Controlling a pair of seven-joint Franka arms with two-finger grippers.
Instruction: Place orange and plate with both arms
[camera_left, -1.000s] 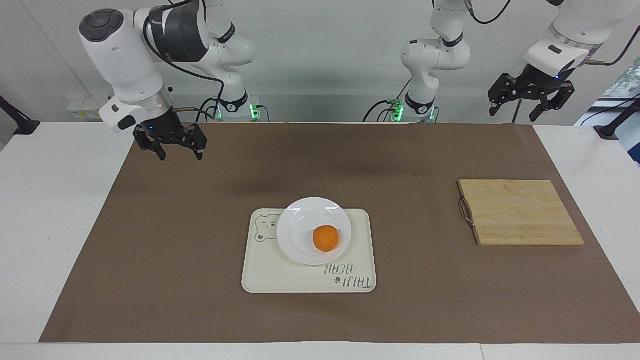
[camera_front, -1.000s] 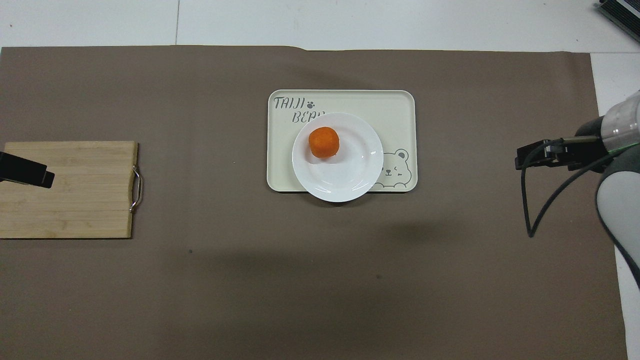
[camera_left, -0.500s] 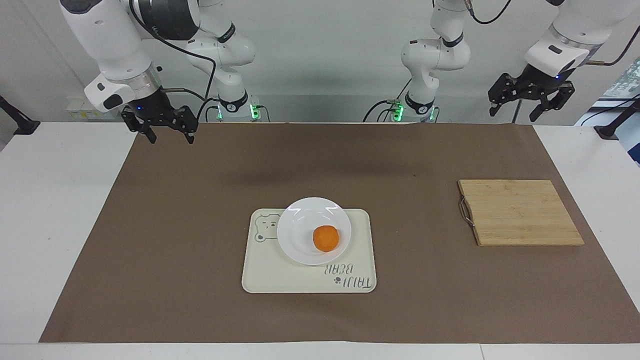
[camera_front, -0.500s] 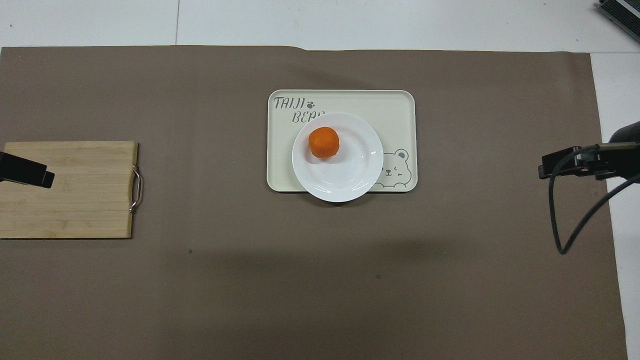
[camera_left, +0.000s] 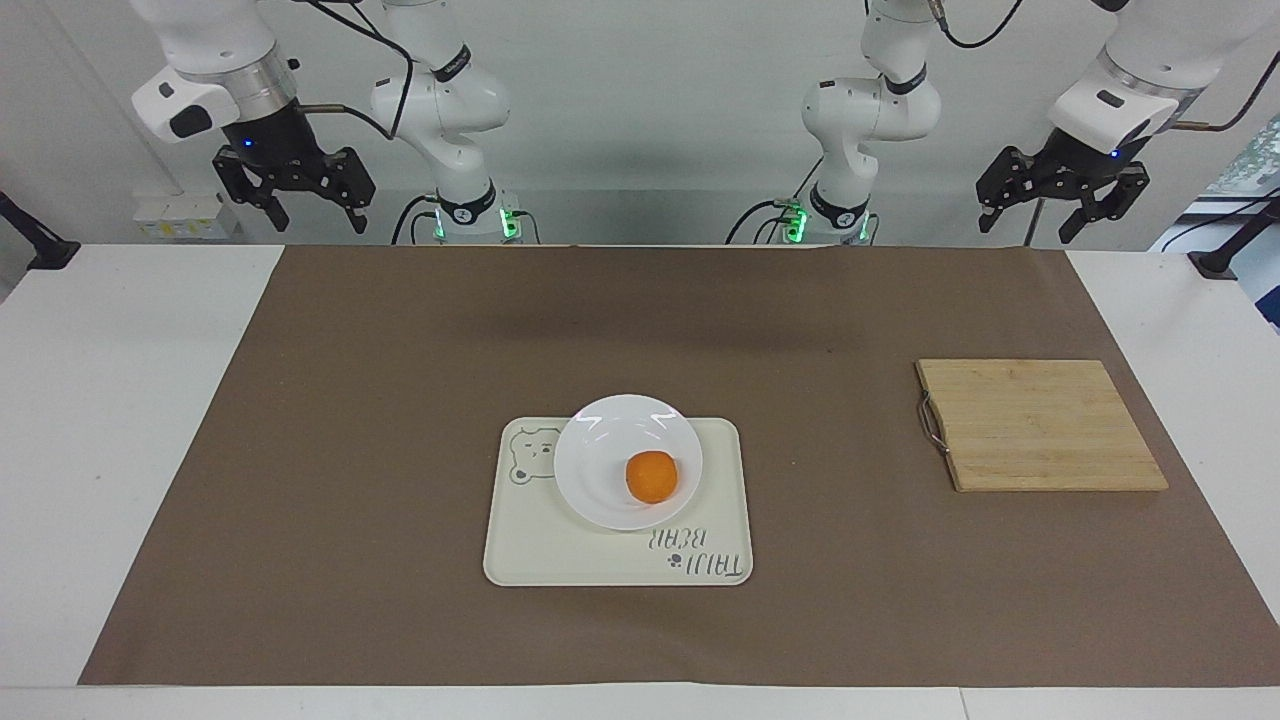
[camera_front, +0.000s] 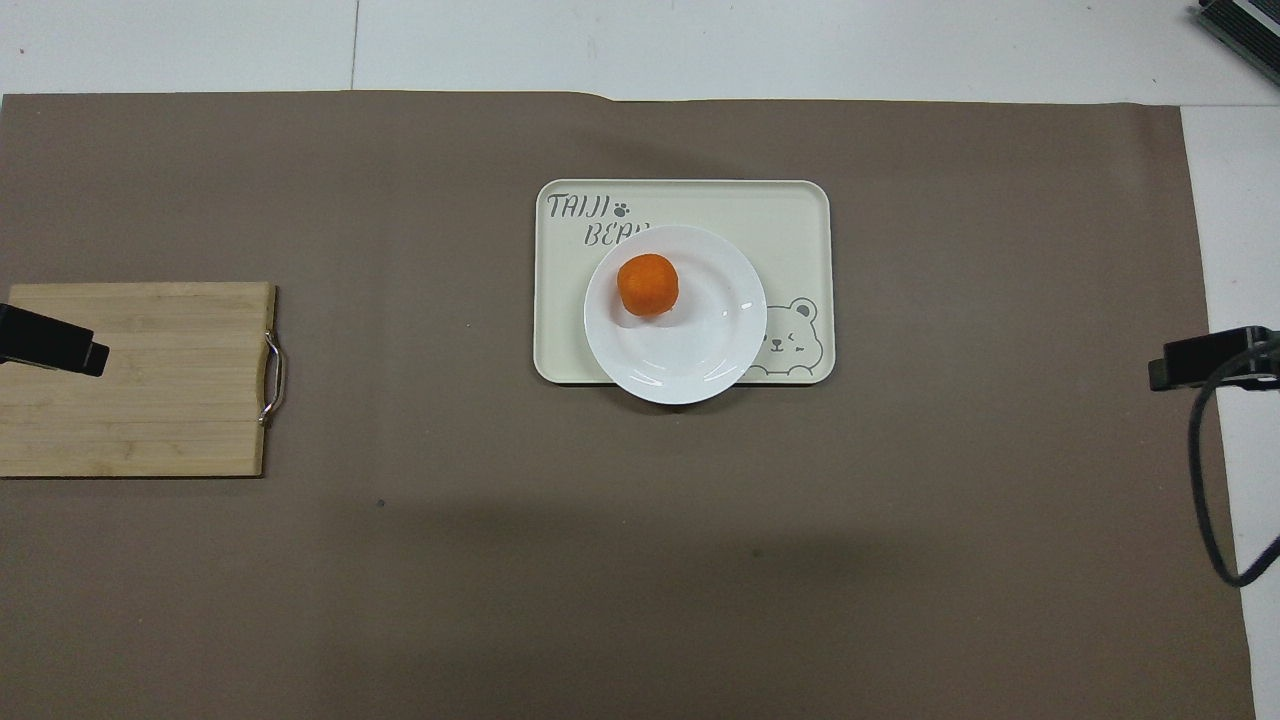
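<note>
Raised right gripper (camera_left: 295, 203), fingers spread and empty, has drawn back from over the brown mat (camera_left: 400, 400) toward its base. The small round orange (camera_left: 651, 476) lies on the glossy white round plate (camera_left: 600, 470), itself on the cream rectangular bear-printed tray (camera_left: 600, 560), well apart from both grippers. Placement appears complete. Left gripper (camera_left: 1062, 195), likewise spread and empty, waits high above the bamboo cutting board (camera_left: 1040, 425); nothing obstructs either arm.
</note>
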